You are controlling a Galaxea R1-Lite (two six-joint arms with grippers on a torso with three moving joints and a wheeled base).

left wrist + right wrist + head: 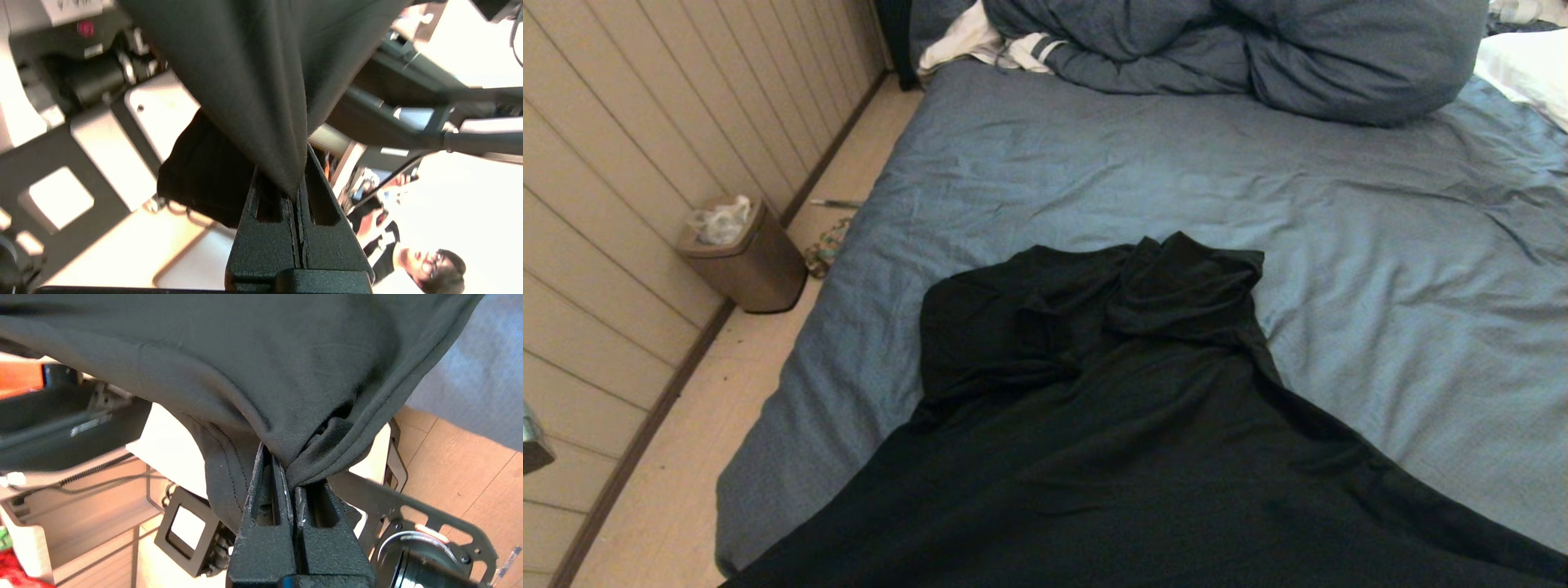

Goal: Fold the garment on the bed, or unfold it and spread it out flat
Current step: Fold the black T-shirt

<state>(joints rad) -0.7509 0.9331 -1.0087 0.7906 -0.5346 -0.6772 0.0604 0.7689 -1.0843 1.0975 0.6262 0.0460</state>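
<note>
The black garment [1111, 408] lies stretched from the middle of the bed [1217, 180] toward me, its far end bunched and crumpled, plain black side up; no print shows. Its near end runs out of the head view at the bottom. Neither gripper shows in the head view. In the left wrist view my left gripper [297, 179] is shut on a taut fold of the garment [253, 73]. In the right wrist view my right gripper [289, 477] is shut on a hemmed edge of the garment [261, 355], which hangs over the fingers.
A bulky blue-grey duvet [1258, 49] is heaped at the far end of the bed, with a white striped cloth [996, 41] beside it and a white pillow [1527, 65] at far right. A brown bin [743, 253] stands on the floor by the panelled wall at left.
</note>
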